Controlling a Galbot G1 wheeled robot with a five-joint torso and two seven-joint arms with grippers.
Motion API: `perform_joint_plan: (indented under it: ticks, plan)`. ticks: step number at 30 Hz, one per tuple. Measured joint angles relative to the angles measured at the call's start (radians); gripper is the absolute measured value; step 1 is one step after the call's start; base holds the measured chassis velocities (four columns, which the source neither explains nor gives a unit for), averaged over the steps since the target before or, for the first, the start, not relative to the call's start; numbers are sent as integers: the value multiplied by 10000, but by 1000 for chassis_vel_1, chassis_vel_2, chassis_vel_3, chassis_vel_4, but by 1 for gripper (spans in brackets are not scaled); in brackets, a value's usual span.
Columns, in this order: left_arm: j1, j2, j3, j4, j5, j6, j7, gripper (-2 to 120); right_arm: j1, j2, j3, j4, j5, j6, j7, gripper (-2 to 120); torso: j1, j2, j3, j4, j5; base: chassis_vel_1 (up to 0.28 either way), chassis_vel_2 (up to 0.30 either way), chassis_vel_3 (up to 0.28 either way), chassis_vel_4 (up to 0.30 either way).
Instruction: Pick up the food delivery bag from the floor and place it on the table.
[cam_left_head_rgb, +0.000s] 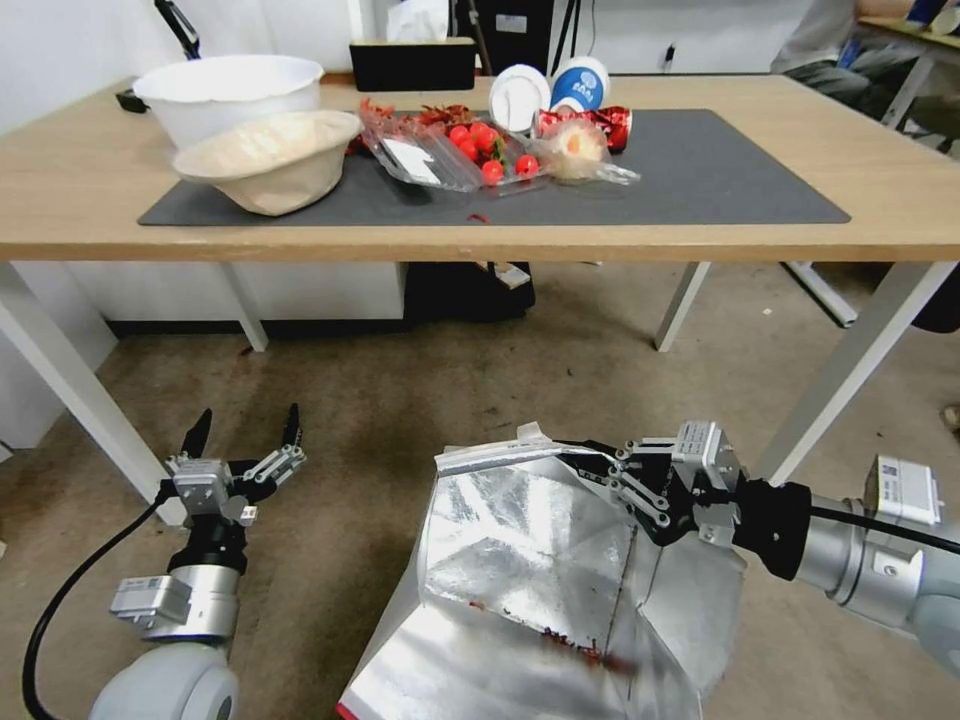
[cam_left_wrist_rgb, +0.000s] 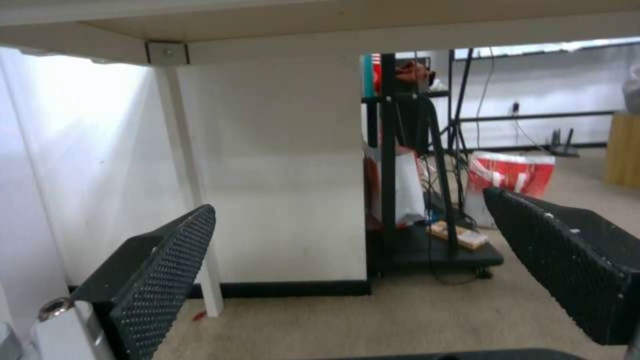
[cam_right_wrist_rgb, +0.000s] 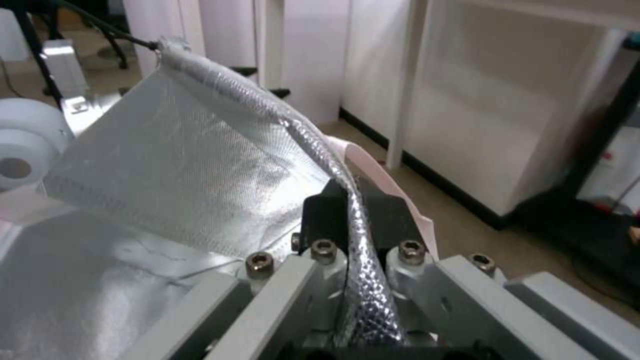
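Note:
The food delivery bag (cam_left_head_rgb: 530, 590) stands open below me, its silver foil lining facing up, a red corner at the bottom. My right gripper (cam_left_head_rgb: 585, 460) is shut on the bag's top rim (cam_right_wrist_rgb: 353, 210); the foil edge runs between its two fingers, with a white handle beside it. My left gripper (cam_left_head_rgb: 245, 430) hovers open over the floor, left of the bag and apart from it, fingers (cam_left_wrist_rgb: 167, 270) spread wide and pointing under the table. The light-wood table (cam_left_head_rgb: 900, 210) with its dark grey mat (cam_left_head_rgb: 740, 180) spans the view ahead.
The mat carries a white bowl (cam_left_head_rgb: 228, 92), a tan bowl (cam_left_head_rgb: 270, 160), a clear tray of tomatoes (cam_left_head_rgb: 480, 150) and cups (cam_left_head_rgb: 550, 92). White table legs (cam_left_head_rgb: 70, 390) stand left and right (cam_left_head_rgb: 850, 370). A black cart (cam_left_wrist_rgb: 427, 200) sits under the table.

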Motion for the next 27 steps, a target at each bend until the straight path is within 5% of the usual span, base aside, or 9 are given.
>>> perform_joint_plan:
  ticks: [27]
  plan:
    - [354, 42, 51, -357, 310, 270, 46, 100, 173, 10, 31, -130, 415, 353, -298, 0, 288, 1095, 818, 0, 0, 0, 0, 0, 0]
